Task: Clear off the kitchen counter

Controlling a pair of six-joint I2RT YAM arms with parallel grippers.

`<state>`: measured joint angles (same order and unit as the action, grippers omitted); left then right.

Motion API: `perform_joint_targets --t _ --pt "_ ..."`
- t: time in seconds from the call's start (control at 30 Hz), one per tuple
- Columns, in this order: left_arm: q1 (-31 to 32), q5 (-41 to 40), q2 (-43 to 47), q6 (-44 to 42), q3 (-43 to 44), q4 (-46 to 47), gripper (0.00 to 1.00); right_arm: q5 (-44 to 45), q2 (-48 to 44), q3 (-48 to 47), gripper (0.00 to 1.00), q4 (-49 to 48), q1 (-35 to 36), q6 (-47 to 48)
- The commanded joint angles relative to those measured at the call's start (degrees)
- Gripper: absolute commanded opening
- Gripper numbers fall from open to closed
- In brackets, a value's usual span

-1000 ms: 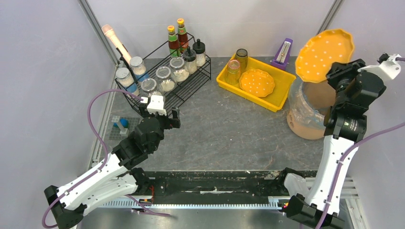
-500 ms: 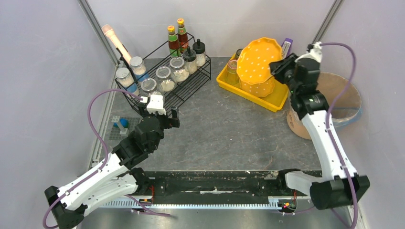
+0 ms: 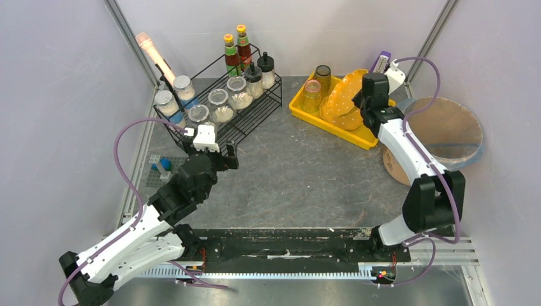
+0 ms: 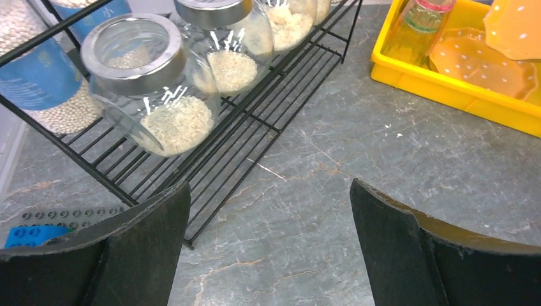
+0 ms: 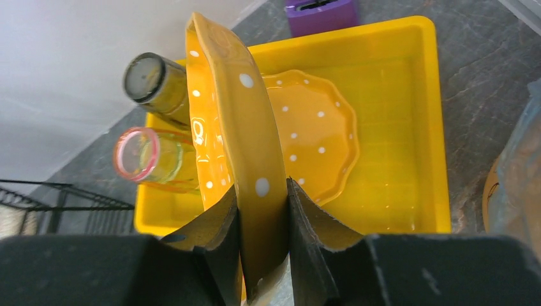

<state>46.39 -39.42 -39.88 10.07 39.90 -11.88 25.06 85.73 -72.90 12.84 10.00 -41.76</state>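
Holding a yellow dotted plate (image 5: 241, 121) on edge, the right pincer (image 5: 263, 213) is clamped on its rim. It has swung from high over the round bin (image 3: 441, 124) to the yellow tray (image 5: 437, 127), above a second plate (image 5: 319, 140) lying there. Left pincer (image 4: 268, 248): jaws spread wide, empty, beside the wire rack (image 4: 255, 134). Bench (image 3: 300, 185): spans beneath both arms, bearing rack and tray; this stowing looks nearly done, with release pending.
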Motion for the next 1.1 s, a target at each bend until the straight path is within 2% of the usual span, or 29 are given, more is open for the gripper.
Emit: perform_joint_targets --t 0.0,0.2,0.73,0.83,0.9,0.97,1.07 --pt "-0.2 2.9 -3.0 4.9 6.2 -3.3 0.99 5.6 2.4 -5.5 0.0 -13.9 0.1 1.1" --pt "-0.2 3.4 -7.3 6.9 13.2 -12.9 0.99 6.3 6.2 -1.5 0.0 -18.7 0.0 0.8" --pt "-0.2 5.3 -13.1 9.7 17.5 -13.3 0.99 1.9 14.7 1.2 0.03 -22.7 -1.6 -4.7" --pt "-0.2 4.9 -13.1 9.3 17.4 -13.3 0.99 0.5 16.0 1.4 0.1 -22.7 -2.0 -6.3" --pt "-0.2 4.8 -13.0 9.3 17.3 -13.3 0.99 -0.1 16.7 1.8 0.21 -22.5 -2.5 -7.5" --pt "-0.2 4.8 -12.9 9.3 17.2 -13.4 0.99 -0.2 17.3 2.2 0.28 -21.7 -2.8 -9.3" --pt "-0.2 4.5 -12.5 9.1 17.0 -13.5 0.99 -0.3 18.0 2.8 0.31 -20.8 -3.2 -11.0"
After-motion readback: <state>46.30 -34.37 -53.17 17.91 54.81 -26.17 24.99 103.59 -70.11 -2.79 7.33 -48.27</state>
